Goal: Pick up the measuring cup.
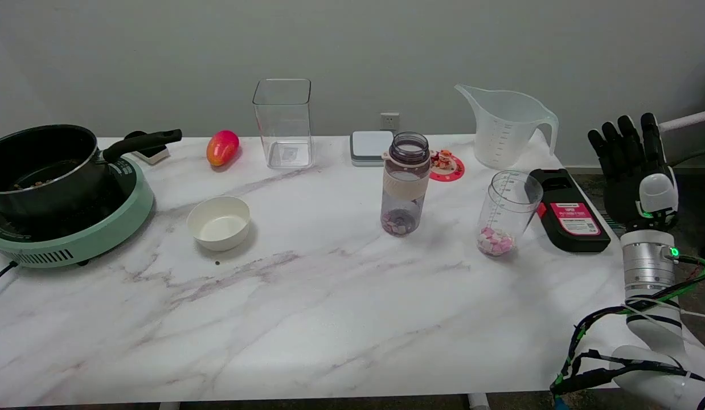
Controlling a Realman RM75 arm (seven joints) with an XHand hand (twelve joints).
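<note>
A small clear measuring cup [505, 212] with printed graduations stands upright on the marble table [330, 307], right of centre, with pink and white pieces in its bottom. Behind it at the back edge stands a larger translucent measuring jug [503, 128] with a spout and a handle. My right hand [634, 171] is raised past the table's right edge, fingers straight and apart, holding nothing. It sits well to the right of the small cup, with a black device between them.
A black device with a red label [569, 213] lies just right of the cup. A clear bottle [406, 185] stands to its left, a red coaster [447, 166] behind. Further left are a white bowl [218, 222], a square clear container [283, 122], a mango [222, 147] and a pot [42, 168] on a green cooker [85, 239].
</note>
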